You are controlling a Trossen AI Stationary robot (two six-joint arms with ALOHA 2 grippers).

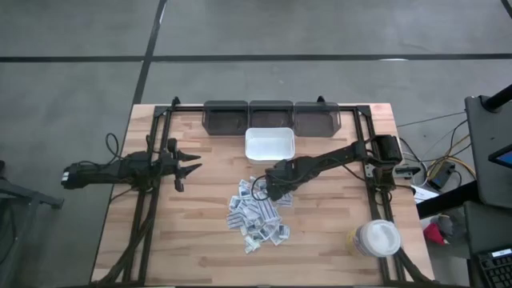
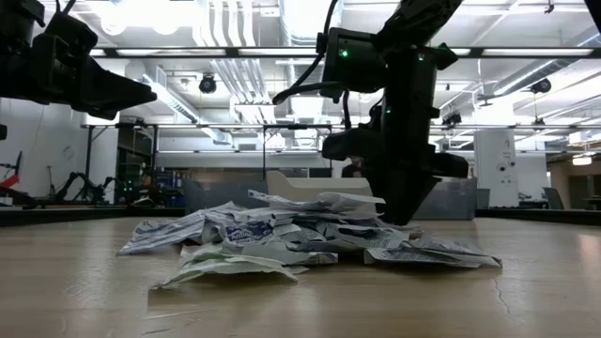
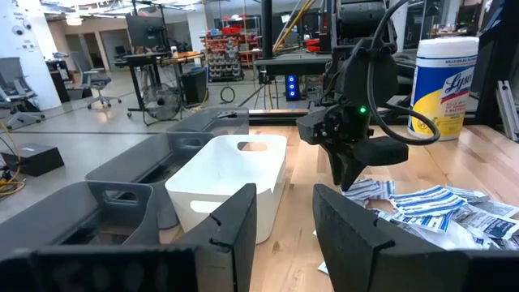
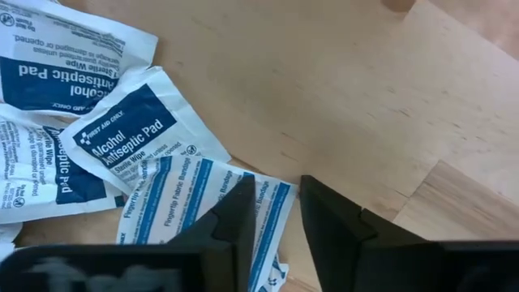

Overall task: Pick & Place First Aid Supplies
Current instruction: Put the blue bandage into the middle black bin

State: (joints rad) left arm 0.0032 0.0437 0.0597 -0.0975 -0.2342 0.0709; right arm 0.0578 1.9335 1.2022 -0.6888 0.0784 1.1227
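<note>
The first aid supplies (image 1: 256, 214) lie in a loose heap of small white and blue sachets at the table's middle (image 2: 282, 235). My right gripper (image 1: 272, 188) points straight down at the heap's far right edge (image 2: 404, 211). Its fingers stand narrowly open (image 4: 280, 215) astride the corner of a blue-striped bandage sachet (image 4: 186, 203). An alcohol pad sachet (image 4: 122, 130) lies beside it. My left gripper (image 1: 192, 166) hangs level and open (image 3: 284, 219) over the table's left side, clear of the heap. My right gripper comes from above, pointing down, with one finger (image 4: 235, 219) over the striped sachet's corner (image 4: 263, 195) and the other finger beside it over bare wood. The sachet lies flat on the table. Whether the fingertips touch it, I cannot tell.
A white bin (image 1: 270, 145) stands just beyond the heap, and three dark bins (image 1: 270, 117) line the far edge behind it. A white round lidded tub (image 1: 378, 238) stands at the near right. Bare wood lies to the heap's left and near side.
</note>
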